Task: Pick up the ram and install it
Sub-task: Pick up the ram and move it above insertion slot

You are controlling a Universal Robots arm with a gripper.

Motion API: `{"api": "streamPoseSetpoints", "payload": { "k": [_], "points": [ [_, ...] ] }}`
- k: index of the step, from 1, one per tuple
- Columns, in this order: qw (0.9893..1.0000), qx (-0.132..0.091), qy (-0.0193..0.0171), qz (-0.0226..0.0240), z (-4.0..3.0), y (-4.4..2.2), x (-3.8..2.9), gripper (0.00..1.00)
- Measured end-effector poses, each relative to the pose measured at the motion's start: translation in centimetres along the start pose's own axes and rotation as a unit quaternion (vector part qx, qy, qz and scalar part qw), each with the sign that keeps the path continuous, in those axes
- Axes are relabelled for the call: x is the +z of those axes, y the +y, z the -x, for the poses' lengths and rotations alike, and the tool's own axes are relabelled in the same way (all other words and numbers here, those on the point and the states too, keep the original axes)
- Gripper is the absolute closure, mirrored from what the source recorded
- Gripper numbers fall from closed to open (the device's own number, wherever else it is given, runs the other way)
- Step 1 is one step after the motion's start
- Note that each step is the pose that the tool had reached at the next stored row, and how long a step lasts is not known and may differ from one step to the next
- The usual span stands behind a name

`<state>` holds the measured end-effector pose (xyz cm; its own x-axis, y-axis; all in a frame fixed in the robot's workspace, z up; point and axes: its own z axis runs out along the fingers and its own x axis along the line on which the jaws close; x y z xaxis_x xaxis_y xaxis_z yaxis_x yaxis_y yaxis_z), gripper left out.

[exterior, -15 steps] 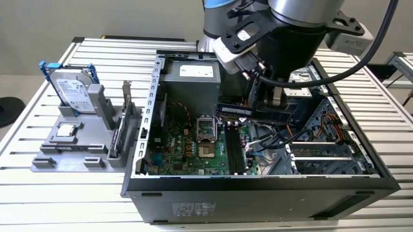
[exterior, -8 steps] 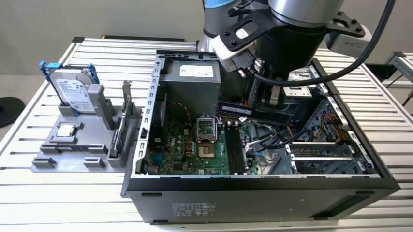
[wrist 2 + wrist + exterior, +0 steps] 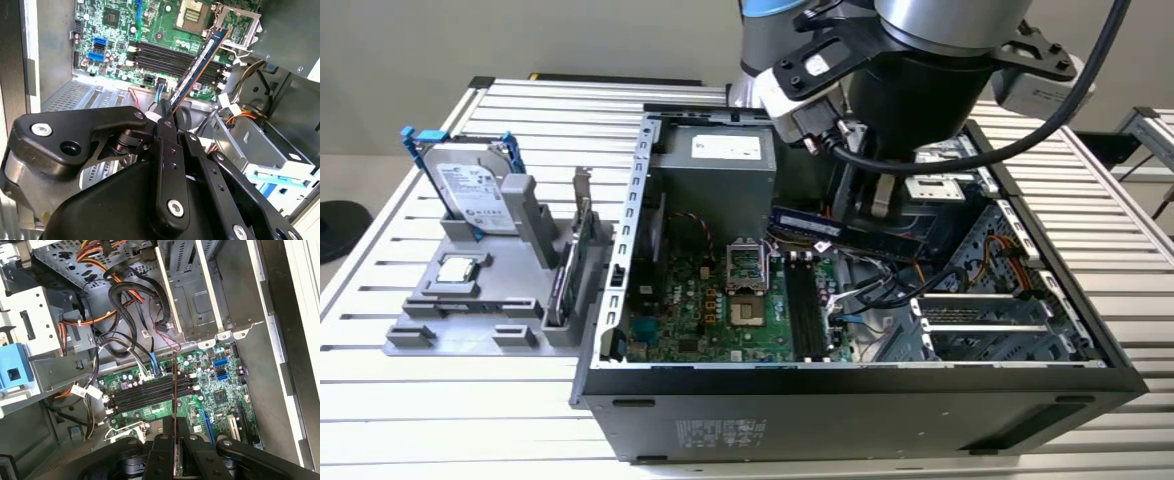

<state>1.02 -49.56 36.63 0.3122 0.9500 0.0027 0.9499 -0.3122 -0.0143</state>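
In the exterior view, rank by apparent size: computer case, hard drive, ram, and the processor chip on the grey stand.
1. computer case
2. hard drive
3. ram: long but thin and partly hidden behind the arm, so its place below the drive is unsure
4. processor chip

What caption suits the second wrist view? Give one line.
Gripper shut on the ram, holding it over the memory slots of the motherboard.

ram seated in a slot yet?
No, the ram is held in the gripper, raised above the black slots.
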Motion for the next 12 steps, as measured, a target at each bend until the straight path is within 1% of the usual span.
{"api": "streamPoseSetpoints", "payload": {
  "k": [6, 12],
  "points": [
    [0.9996, 0.027, 0.0003, 0.0001, 0.0, 0.0, -0.01, 1.0],
    [0.9985, 0.054, 0.0008, 0.0001, 0.0, 0.0, 0.0, 1.0]
  ]
}}
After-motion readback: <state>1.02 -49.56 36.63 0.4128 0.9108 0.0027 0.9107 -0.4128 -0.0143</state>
